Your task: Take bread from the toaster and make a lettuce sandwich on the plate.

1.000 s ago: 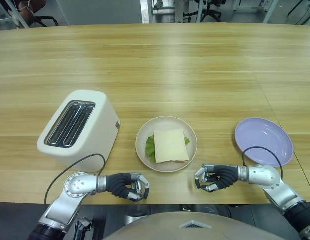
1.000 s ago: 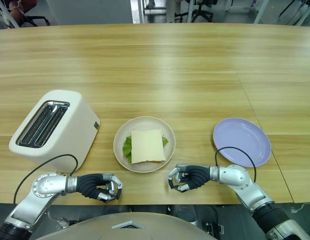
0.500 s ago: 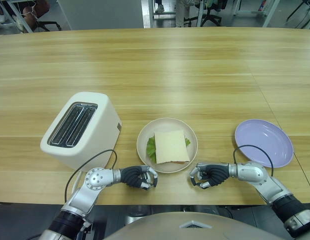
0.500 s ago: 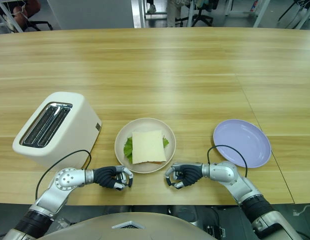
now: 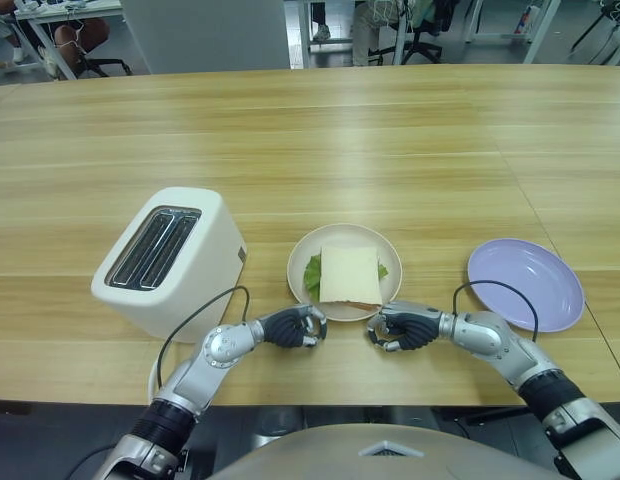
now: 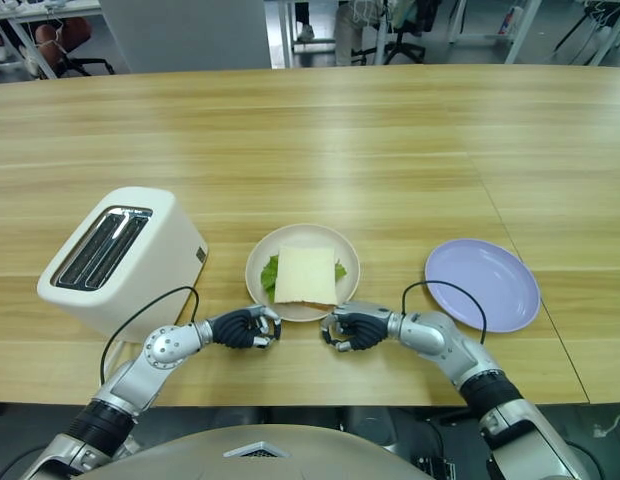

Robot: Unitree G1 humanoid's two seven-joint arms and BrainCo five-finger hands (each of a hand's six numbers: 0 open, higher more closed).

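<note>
Wooden table, sandwich on plate

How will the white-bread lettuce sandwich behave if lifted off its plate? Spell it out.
The white-bread lettuce sandwich is probably light and soft: its top slice looks thin and flat. Gripped at one edge it may sag or separate, since the layers merely lie stacked. The green lettuce leaf poking out at the side could slip onto the round beige plate.

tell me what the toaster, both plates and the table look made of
Toaster: cream, matte, likely plastic; dark metal-looking slots.
Sandwich plate: beige, matte, ceramic or plastic.
Purple plate: smooth, faint sheen, likely plastic.
Table: pale wood or laminate, grain lines, soft glare.
</note>
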